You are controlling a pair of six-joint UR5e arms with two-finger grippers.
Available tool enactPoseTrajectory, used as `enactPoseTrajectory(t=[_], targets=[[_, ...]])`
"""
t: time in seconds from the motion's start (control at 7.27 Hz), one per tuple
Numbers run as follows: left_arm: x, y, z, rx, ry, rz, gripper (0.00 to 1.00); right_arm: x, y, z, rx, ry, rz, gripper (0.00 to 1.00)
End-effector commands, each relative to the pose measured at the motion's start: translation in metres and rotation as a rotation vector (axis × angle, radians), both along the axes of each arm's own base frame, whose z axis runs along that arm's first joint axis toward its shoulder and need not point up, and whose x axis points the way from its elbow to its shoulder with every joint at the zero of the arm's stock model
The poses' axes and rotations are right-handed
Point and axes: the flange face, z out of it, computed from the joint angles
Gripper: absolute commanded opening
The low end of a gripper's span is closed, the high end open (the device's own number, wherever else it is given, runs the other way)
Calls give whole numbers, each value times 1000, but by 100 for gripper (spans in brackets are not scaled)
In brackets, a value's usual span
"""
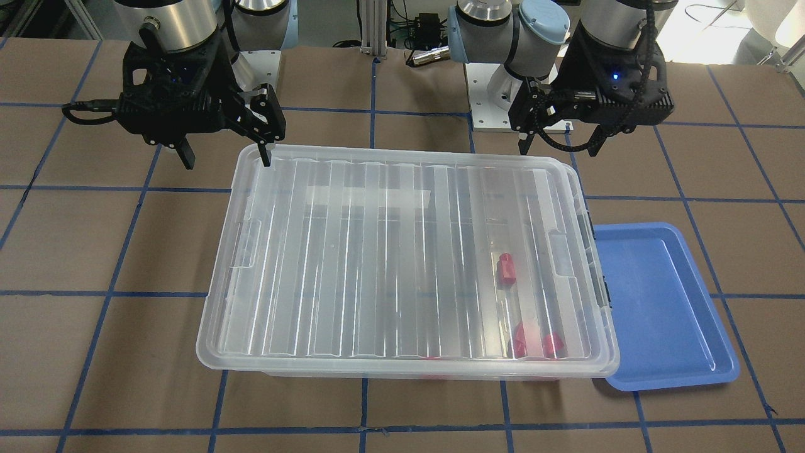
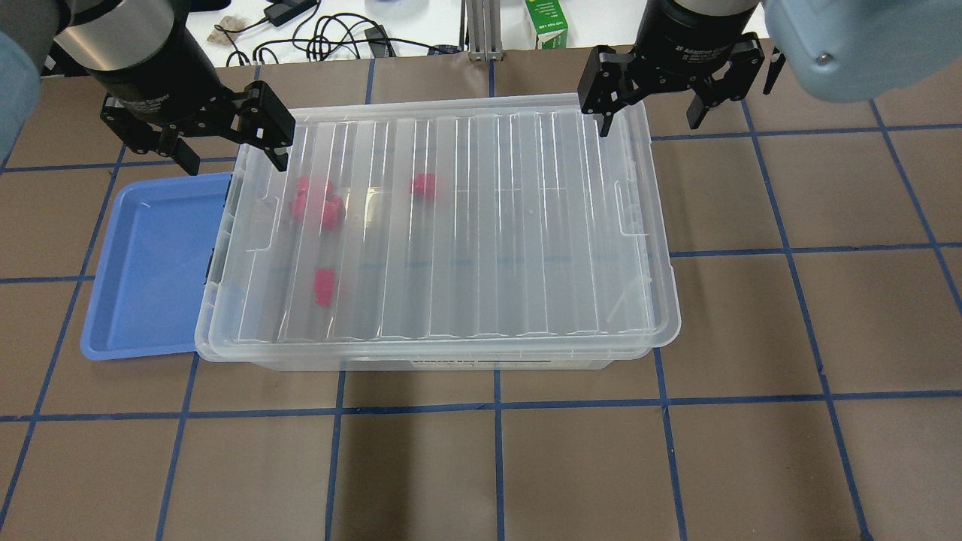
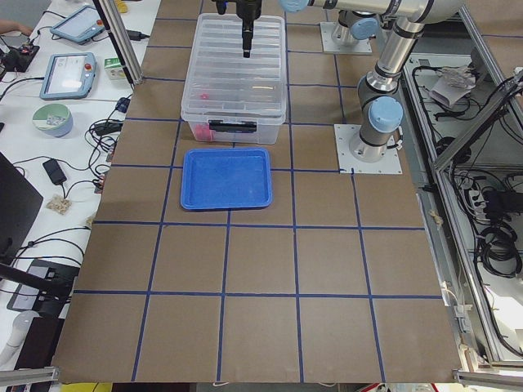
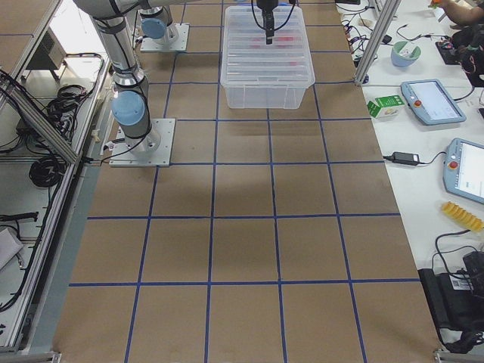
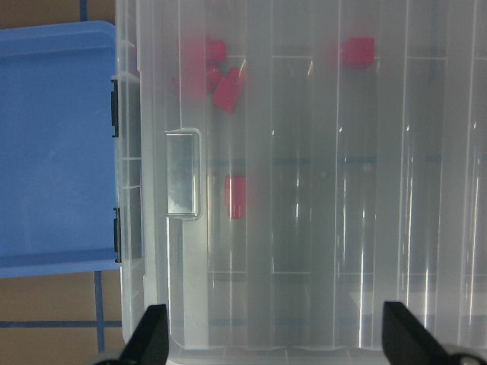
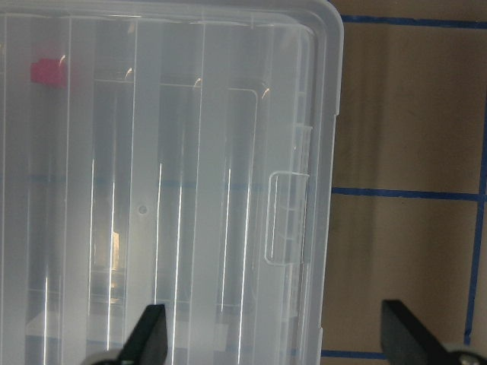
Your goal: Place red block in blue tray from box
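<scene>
The box is a clear bin with its ribbed lid on, in the middle of the table. Several red blocks show blurred through the lid. The red block lies alone near the tray end; it also shows in the front view and the left wrist view. The blue tray lies empty against the box's left end. My left gripper is open and empty above the box's far left corner. My right gripper is open and empty above the far right corner.
A cluster of other red blocks and one more red block lie inside the box near its far wall. Dark latches sit on the box's tray-side end. Brown table with blue grid tape surrounds it.
</scene>
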Motion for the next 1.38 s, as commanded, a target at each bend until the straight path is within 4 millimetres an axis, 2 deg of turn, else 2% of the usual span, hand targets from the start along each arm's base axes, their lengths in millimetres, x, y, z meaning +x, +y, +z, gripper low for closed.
enactPoseTrajectory(t=[0.0, 0.28, 0.41, 0.69, 0.96, 1.1, 1.24], targets=[[0, 4, 4, -7, -1, 6, 100, -1, 1, 0, 3, 1, -2, 100], [-1, 5, 5, -8, 0, 10, 100, -9, -2, -1, 12, 3, -15, 100], [-1, 5, 4, -7, 1, 10, 100, -20, -2, -3, 35, 9, -32, 100], [-1, 6, 5, -8, 1, 10, 100, -42, -8, 0, 30, 11, -59, 100], [-1, 6, 5, -10, 3, 10, 100, -77, -11, 6, 16, 125, -84, 100], [-1, 6, 5, -11, 1, 12, 100, -82, -13, 0, 28, 120, -71, 100], [-1, 6, 5, -10, 1, 10, 100, -81, -8, -26, 80, 120, -63, 100]])
